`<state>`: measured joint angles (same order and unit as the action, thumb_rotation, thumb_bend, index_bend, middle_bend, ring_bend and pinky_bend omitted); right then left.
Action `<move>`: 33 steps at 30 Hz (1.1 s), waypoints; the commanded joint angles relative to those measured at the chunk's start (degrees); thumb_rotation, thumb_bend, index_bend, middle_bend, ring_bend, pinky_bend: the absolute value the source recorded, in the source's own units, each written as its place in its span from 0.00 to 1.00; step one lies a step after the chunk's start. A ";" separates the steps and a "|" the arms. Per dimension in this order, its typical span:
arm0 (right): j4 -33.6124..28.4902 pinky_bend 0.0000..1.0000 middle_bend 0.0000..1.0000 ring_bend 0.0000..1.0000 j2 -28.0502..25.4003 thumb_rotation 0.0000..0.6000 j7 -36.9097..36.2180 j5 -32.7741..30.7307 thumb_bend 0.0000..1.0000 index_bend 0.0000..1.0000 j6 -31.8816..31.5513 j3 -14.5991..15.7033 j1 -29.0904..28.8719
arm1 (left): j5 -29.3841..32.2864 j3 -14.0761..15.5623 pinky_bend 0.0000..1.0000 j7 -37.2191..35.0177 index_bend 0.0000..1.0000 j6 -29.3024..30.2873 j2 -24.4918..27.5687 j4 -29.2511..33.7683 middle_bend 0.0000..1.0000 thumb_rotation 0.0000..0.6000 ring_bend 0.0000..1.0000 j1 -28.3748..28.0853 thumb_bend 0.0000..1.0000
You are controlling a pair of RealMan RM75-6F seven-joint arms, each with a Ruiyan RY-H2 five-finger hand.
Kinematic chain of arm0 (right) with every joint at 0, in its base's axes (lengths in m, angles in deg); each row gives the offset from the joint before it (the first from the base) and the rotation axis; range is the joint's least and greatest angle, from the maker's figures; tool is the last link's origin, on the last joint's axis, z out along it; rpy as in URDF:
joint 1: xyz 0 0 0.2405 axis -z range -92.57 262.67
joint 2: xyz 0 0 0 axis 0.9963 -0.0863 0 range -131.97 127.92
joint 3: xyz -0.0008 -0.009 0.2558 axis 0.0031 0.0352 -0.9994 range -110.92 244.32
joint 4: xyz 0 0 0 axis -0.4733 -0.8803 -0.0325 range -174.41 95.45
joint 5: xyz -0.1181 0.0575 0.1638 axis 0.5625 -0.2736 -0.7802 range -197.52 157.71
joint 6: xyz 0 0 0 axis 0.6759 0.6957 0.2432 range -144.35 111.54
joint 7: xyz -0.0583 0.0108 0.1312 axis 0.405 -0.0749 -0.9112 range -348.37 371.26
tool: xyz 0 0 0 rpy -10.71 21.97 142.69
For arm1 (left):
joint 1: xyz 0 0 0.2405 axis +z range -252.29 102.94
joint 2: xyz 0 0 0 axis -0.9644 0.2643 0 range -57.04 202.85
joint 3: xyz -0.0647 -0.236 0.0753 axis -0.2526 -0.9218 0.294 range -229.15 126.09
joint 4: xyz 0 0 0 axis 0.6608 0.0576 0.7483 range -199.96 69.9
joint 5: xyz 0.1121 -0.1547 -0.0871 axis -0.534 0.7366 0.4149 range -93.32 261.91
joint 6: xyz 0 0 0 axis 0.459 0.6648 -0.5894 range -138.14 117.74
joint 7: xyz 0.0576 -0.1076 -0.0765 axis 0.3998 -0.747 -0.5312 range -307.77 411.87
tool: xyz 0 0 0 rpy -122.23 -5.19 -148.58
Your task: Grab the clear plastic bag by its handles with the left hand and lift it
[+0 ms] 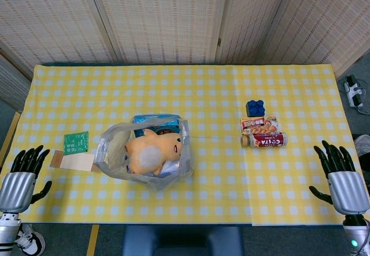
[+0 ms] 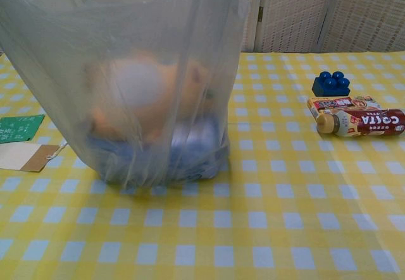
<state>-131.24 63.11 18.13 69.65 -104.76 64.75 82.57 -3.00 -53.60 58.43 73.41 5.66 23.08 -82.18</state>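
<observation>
The clear plastic bag stands on the yellow checked table, left of centre, with an orange plush toy and a blue packet inside. In the chest view the bag fills the left half and its top runs out of frame; I cannot pick out its handles. My left hand hovers above the table's front left edge, fingers spread, well left of the bag and holding nothing. My right hand hovers above the front right edge, fingers spread, holding nothing. Neither hand shows in the chest view.
A green card and a tan and white envelope lie between the left hand and the bag. Right of centre sit a blue toy brick, a snack pack and a Costa bottle on its side.
</observation>
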 commanded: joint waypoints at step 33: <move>0.74 0.00 0.00 0.00 -0.91 1.00 -2.52 3.64 0.05 0.00 0.76 2.20 0.14 | -23.75 9.36 0.00 -61.32 0.00 0.51 9.32 0.03 0.00 1.00 0.00 -14.31 0.12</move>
<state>-130.51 62.20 15.60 73.30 -104.02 66.95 82.71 -24.21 -45.67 2.96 72.71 12.98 21.80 -93.84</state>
